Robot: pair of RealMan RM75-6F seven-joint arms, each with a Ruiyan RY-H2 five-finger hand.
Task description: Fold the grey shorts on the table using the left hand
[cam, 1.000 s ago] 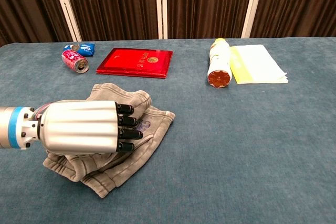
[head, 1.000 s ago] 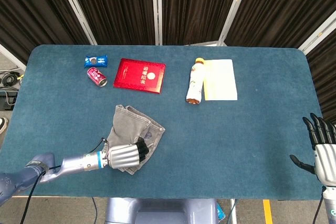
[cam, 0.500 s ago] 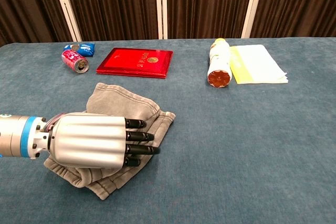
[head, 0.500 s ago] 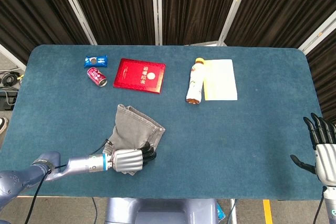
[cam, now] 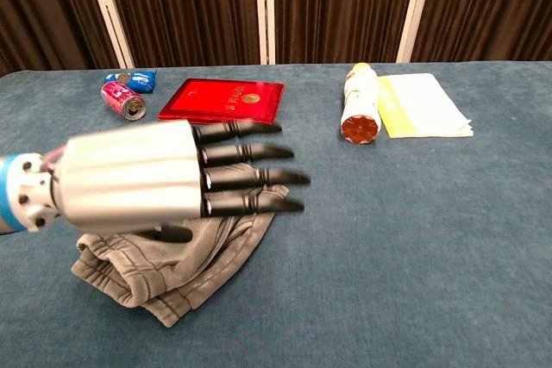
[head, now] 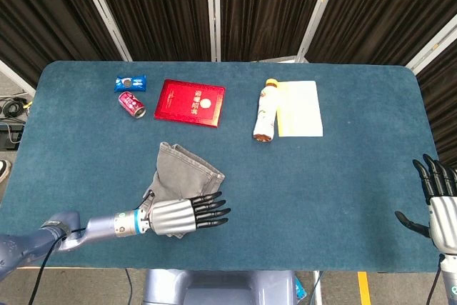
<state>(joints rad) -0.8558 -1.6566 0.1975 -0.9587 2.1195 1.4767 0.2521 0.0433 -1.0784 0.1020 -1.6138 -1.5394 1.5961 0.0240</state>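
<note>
Nearest the robot, at the front left of the table (head: 343, 176), the left hand (head: 182, 216) hangs flat with its fingers stretched out and spread, holding nothing. Its fingertips (cam: 289, 177) point toward the robot's right. In the chest view it looks raised off the cloth rather than pressing on it, though motion blur makes the gap hard to judge.

Directly under and just behind that hand lie the grey shorts (head: 182, 175), bunched into a rough folded bundle. Their long axis runs from the near edge, under the palm, diagonally away toward the far right. A thick hem (cam: 129, 286) shows at the front in the chest view. So the cloth sits beneath and slightly beyond the palm, and this hand is by far the nearer one for any further fold or smoothing.

Well apart, at the front right corner, the right hand (head: 437, 201) is held level with fingers apart and empty.

Farther back are a red booklet (head: 191, 102), a drink can (head: 131, 103), a blue packet (head: 131, 83), a lying bottle (head: 265, 111) and a pale yellow sheet (head: 299, 108) just beside it.
</note>
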